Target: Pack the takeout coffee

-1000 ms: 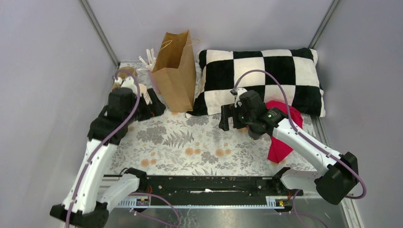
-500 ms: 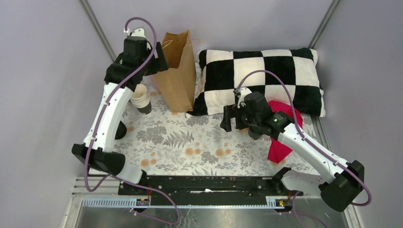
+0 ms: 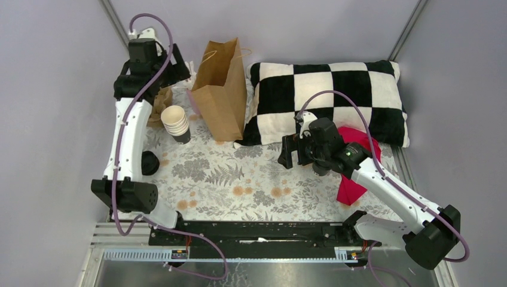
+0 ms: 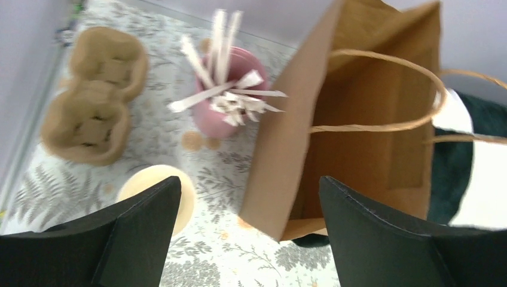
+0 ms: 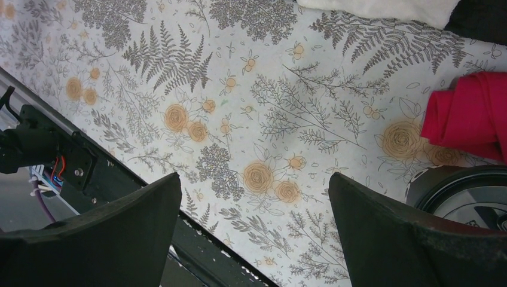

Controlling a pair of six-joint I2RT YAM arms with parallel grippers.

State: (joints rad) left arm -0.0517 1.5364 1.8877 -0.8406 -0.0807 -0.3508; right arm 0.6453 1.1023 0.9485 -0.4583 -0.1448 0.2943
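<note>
We judge nothing packed yet: the takeout coffee (image 3: 149, 162) stands at 9 o'clock, outside the paper bag (image 3: 221, 95) at 11 o'clock, and our left gripper (image 4: 248, 185) and right gripper (image 5: 254, 179) both gape wide, empty.

The bag (image 4: 281, 149) is matt, creased brown kraft paper, the tray (image 4: 89, 101) rough moulded pulp, the table cover (image 5: 239, 89) smooth and matt with a printed pattern, the pillow (image 3: 335, 98) soft plush cloth, the red cloth (image 5: 472, 113) matt, and the left gripper (image 4: 250, 179) has matt black plastic fingers (image 4: 143, 233).
</note>
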